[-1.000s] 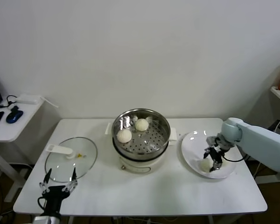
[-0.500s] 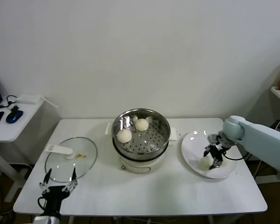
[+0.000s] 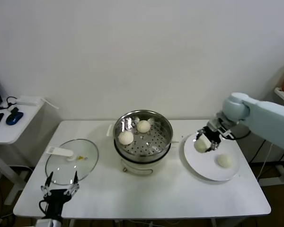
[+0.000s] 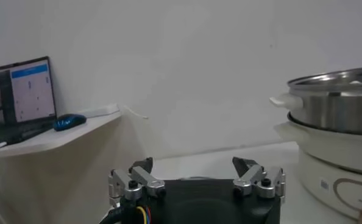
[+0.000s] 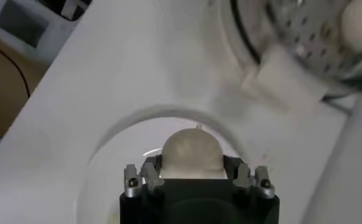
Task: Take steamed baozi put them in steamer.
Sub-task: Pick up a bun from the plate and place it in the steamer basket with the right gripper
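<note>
your right gripper (image 3: 204, 143) is clamped on a pale cream round baozi bun (image 3: 200, 145) above the flat white plate (image 3: 203, 165) near the bench's right edge, where another bun (image 3: 223, 161) lies. two more sit in the shiny stainless-steel steamer pot (image 3: 143, 135) mid-bench. your left gripper (image 3: 59, 189) hangs parted off the front-left corner.

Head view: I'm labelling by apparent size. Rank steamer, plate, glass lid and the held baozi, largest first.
1. Steamer.
2. and 3. Plate and glass lid: they look alike, so I won't rank them.
4. Baozi in the right hand, clearly smallest.
</note>
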Tool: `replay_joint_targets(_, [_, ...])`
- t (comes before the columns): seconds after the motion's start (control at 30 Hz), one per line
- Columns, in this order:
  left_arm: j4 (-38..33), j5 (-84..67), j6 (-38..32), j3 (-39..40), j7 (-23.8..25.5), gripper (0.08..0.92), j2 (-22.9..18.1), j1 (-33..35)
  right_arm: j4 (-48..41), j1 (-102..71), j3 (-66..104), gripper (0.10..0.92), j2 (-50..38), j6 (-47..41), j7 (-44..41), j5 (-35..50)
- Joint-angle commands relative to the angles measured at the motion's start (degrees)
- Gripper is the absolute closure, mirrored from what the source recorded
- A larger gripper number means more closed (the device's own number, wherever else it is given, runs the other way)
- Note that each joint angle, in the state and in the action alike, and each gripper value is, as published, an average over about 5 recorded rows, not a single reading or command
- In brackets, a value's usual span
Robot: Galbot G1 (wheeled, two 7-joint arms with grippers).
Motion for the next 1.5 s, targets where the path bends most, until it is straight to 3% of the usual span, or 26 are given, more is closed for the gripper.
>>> replay_joint_targets(0.03, [0.21, 0.27, 0.23, -0.19, 0.22, 0.177, 0.10, 0.33, 8.63, 14.08, -0.05, 0.355, 8.14, 10.70, 0.05, -4.92])
replay_joint_targets(0.57, [-0.33, 0.32, 0.61, -0.30, 0.42, 0.177, 0.04, 0.67, 2.31, 2.05, 4.63, 0.355, 29.89, 14.68, 1.07, -17.97])
replay_joint_targets(0.97, [-0.16, 0.89, 0.75, -0.19, 0.39, 0.177, -0.02, 1.13, 0.58, -4.90, 5.16, 0.355, 31.42, 20.05, 1.17, -26.69])
replay_joint_targets(1.5, [0.87, 0.85, 0.92, -0.14, 0.01, 0.177, -0.02, 0.84, 0.55, -7.40, 4.29, 0.355, 30.01, 20.45, 0.73, -26.85])
